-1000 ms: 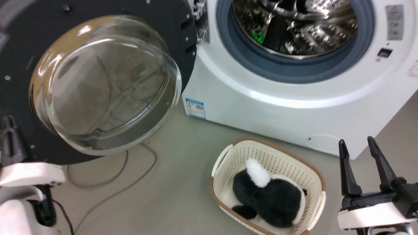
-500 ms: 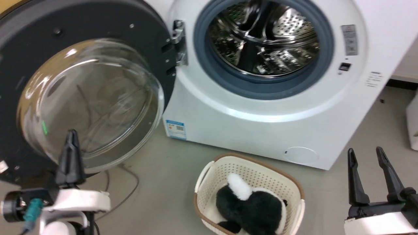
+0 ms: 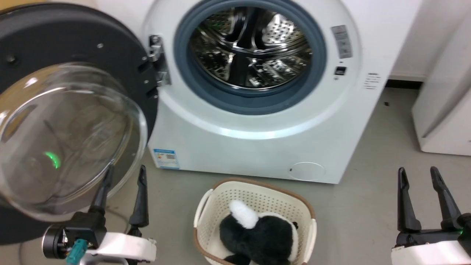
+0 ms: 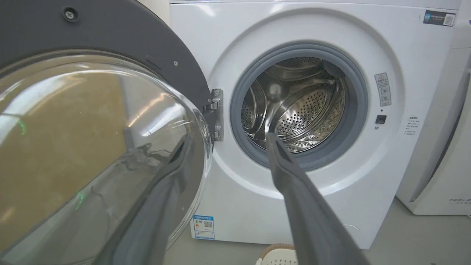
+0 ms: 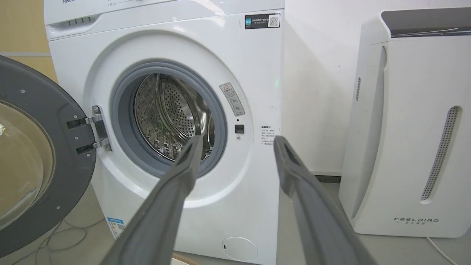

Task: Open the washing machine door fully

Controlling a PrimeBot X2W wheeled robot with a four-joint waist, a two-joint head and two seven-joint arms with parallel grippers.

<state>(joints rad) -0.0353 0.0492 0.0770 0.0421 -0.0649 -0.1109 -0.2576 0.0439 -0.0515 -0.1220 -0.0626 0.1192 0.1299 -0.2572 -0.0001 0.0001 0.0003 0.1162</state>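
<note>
black washing machine door (image 3: 73, 40) swung leftward, glass (image 3: 66, 121) facing out, left gripper (image 3: 126, 170), right gripper (image 3: 417, 171) spread empty

The right gripper (image 5: 238, 141) rises from the bottom edge, its two long dark grey fingers (image 5: 162, 206) spread wide with nothing between them. Beyond stands the big white front-loading washing machine (image 5: 176, 48), a grey rubber ring (image 5: 121, 147) framing its perforated steel drum (image 5: 169, 114). The round black washing machine door (image 5: 40, 92), with its clear glass bowl (image 5: 18, 165), hangs swung out at the left on a metal hinge (image 5: 98, 132). A tall white slanted appliance marked FEELBIRD (image 5: 404, 147) stands near the washer's right side.
</note>
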